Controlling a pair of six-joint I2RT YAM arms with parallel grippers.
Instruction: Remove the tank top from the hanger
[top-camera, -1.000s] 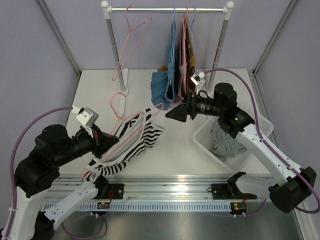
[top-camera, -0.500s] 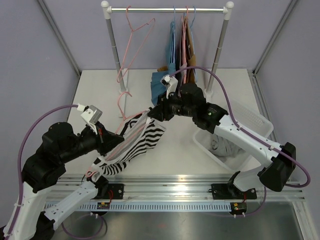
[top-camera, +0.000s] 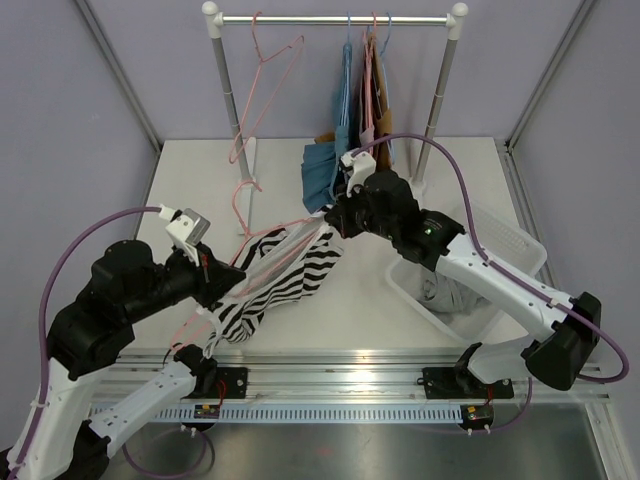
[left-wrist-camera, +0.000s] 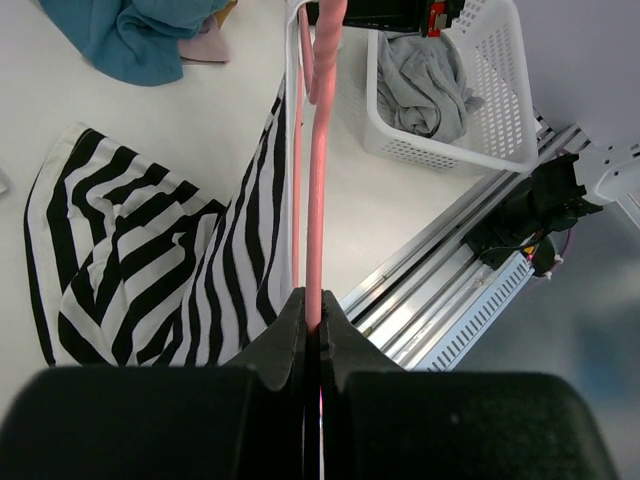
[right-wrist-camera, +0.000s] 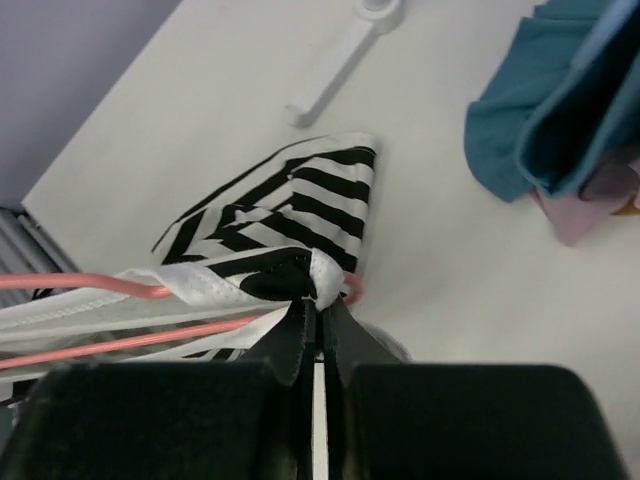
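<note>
**A:** How many of each thing?

**B:** Two robot arms: left arm (top-camera: 105, 305), right arm (top-camera: 490, 275). One clothes rack (top-camera: 335, 19) along the top. One white basket (left-wrist-camera: 497, 100) at right.

**A:** Hangers and clothes?

**B:** Two pink hangers stand out: an empty hanger (top-camera: 269, 95) upper left and a draped hanger (left-wrist-camera: 316, 200) mid-frame. One striped tank top (top-camera: 285, 285). One grey cloth (left-wrist-camera: 425, 85). The hung garments (top-camera: 362, 100) are bunched too tightly to count.

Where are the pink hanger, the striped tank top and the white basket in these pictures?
hanger (left-wrist-camera: 315, 180), left wrist view, on its long pink bar.
tank top (top-camera: 292, 285), top external view, on the middle of the striped cloth.
basket (left-wrist-camera: 500, 90), left wrist view, on its lattice side wall.
</note>
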